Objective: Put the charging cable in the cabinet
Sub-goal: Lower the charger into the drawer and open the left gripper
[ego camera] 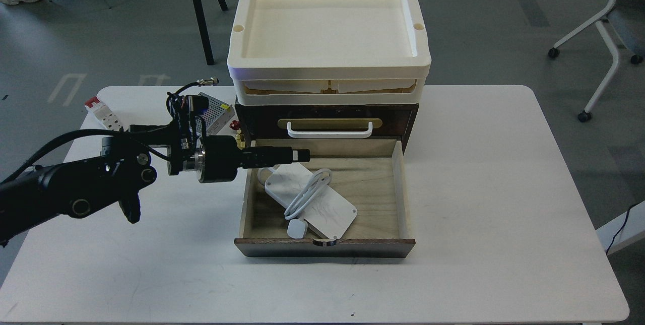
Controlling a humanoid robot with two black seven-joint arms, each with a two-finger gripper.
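The charging cable [308, 194] lies flat in the open pale-wood drawer [398, 199] of the dark brown cabinet [327, 112]. Its white coil rests on the white plate with dark scribbles [330, 210], and the round plug [297, 229] is near the drawer's front. My left gripper [304, 154] reaches in from the left and hovers over the drawer's back left part, just above the cable and apart from it. It holds nothing and looks open. My right gripper is out of view.
Cream plastic trays [327, 27] are stacked on top of the cabinet. A perforated metal power-supply box [215, 108], a small brass and red fitting [236, 131] and a red-and-white part [103, 112] lie at the table's back left. An office chair [609, 27] stands at the far right.
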